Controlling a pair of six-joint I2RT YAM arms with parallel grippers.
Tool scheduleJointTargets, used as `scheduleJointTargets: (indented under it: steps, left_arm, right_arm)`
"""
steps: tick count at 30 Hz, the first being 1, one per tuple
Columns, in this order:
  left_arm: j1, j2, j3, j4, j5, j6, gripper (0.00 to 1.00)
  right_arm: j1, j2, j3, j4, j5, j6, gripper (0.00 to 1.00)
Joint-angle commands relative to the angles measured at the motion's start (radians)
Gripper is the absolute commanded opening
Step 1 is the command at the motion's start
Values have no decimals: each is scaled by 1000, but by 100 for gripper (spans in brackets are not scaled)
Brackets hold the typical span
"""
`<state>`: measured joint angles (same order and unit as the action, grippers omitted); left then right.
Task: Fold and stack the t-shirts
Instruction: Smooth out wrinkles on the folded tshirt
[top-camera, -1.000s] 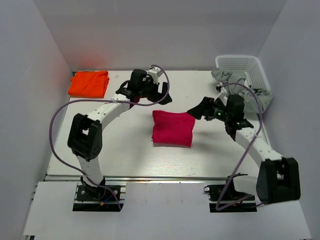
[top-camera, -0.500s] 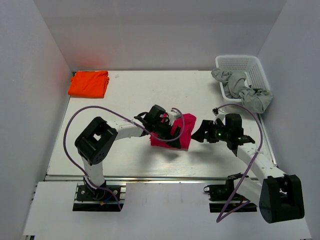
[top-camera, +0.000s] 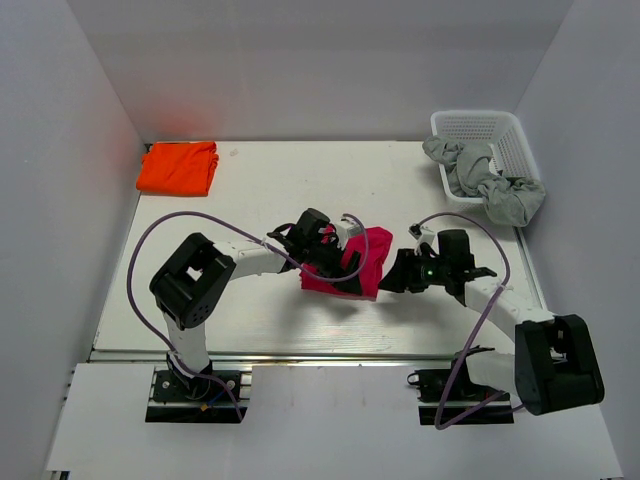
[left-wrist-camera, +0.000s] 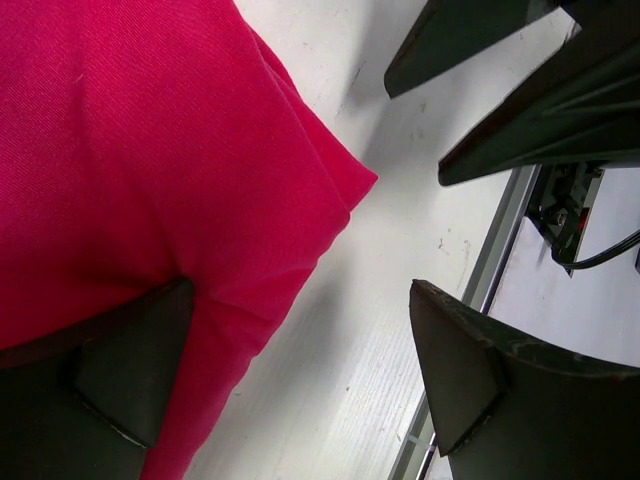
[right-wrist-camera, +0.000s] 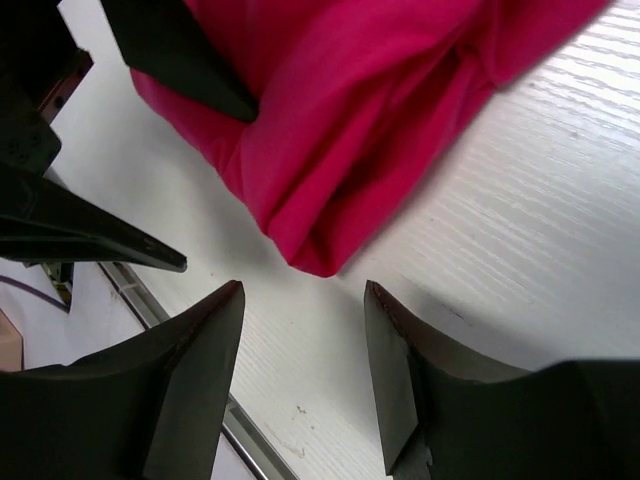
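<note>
The magenta-red t-shirt (top-camera: 372, 250) lies folded and slightly rumpled in the middle of the table. It also shows in the left wrist view (left-wrist-camera: 150, 150) and the right wrist view (right-wrist-camera: 350, 110). My left gripper (top-camera: 338, 266) is open at the shirt's near edge (left-wrist-camera: 300, 290). One of its fingers (left-wrist-camera: 130, 370) rests against the cloth and the other is over bare table. My right gripper (top-camera: 396, 272) is open and empty. It sits low on the table just short of the shirt's near right corner (right-wrist-camera: 303, 285). The orange t-shirt (top-camera: 178, 167) lies folded at the far left corner.
A white basket (top-camera: 478, 122) stands at the far right with grey cloth (top-camera: 495, 190) hanging over its near rim. White walls close in the table on three sides. A metal rail (top-camera: 300, 352) runs along the near edge.
My left arm swung from the far middle down onto the magenta shirt, which went from flat to rumpled. My right gripper moved toward the near edge and down to the shirt's right corner.
</note>
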<state>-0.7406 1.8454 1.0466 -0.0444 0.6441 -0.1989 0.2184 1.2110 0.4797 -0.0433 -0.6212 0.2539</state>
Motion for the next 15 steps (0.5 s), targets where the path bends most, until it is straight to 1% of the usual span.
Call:
scheduleJointTargets:
  steps: [1,2,6,8,9,11,12,13,15]
  left_arm:
    - [4,8,21,0,9,18,99]
    - [4,8,21,0,18,18,99]
    - [4,-1,21,9,28,7,99]
    - [4,-2,21,9,28,7,99]
    - [4,-2,21,9,28,7,99]
    - [4,-12,12,9,28,-2,99]
    - [4,-23,12,9,28,-2,99]
    - [4,-23,12,9,28,-2,99]
    - [4,-34,12,18,28,-2,99]
  right_arm:
    - [19,-25,-18,66,-23,-7,57]
    - [28,-19,-15,83,-25,-5,55]
    - [53,33,7,115,-31,7,55]
    - [62,74,22,118,-20,5,50]
    - [73,85,33,118,-18,4,50]
    - [81,120,43,122,-25,5,45]
    - [88,130,51,125,-23,8,45]
    - [93,139,50,128,-17,11,37]
    - [105,142,48,134,-17,19,30]
